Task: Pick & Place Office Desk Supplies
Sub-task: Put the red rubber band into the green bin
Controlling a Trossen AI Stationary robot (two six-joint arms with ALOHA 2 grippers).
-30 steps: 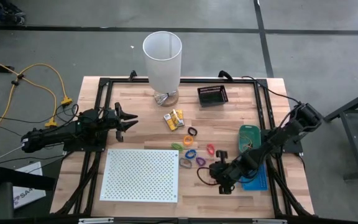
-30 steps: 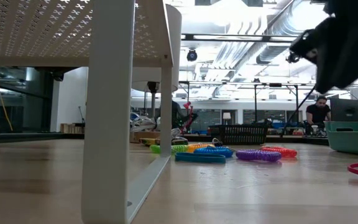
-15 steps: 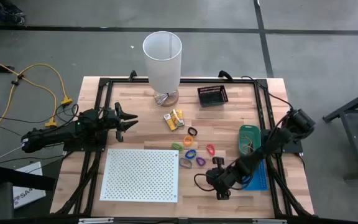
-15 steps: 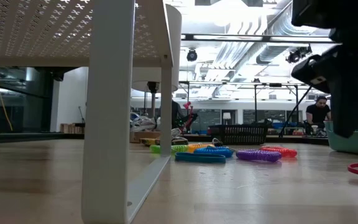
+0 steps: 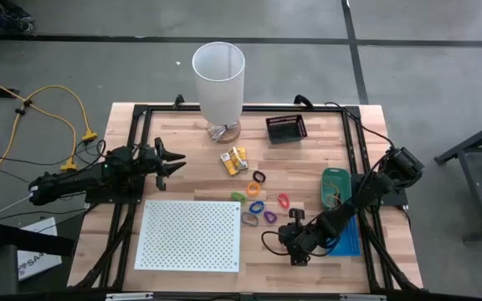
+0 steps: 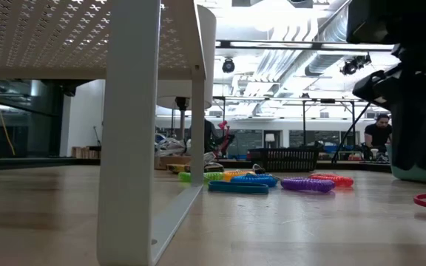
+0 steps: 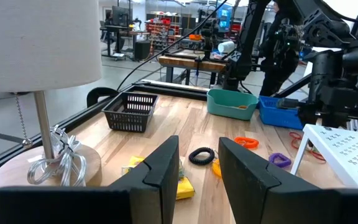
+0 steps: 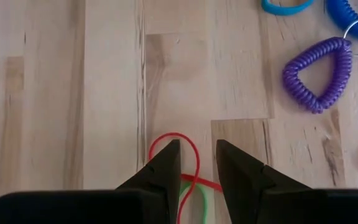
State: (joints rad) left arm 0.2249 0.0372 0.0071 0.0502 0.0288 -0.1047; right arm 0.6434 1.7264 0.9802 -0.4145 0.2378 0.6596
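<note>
My right gripper (image 8: 197,144) hangs open, pointing steeply down, close over a red rubber band (image 8: 178,134) and a green one (image 8: 188,202) that lie flat on the wood near the table's front (image 5: 268,242). Its two fingers stand on either side of a strand of the red band; whether they touch it I cannot tell. Farther off lie a purple coil loop (image 8: 316,74) and blue loops (image 8: 284,6). More coloured loops (image 5: 258,205), a black ring (image 5: 259,177) and yellow packets (image 5: 234,160) lie mid-table. My left gripper (image 5: 174,159) waits open and level at the left, holding nothing.
A white perforated board (image 5: 191,234) on legs stands at the front left. A tall white cylinder (image 5: 218,79) and a black basket (image 5: 286,128) stand at the back. A teal tray (image 5: 335,186) and a blue tray (image 5: 347,241) sit by the right arm.
My right gripper has come down toward the table over the rubber bands, shifting slightly toward the near edge. Its fingers keep the same gap.
</note>
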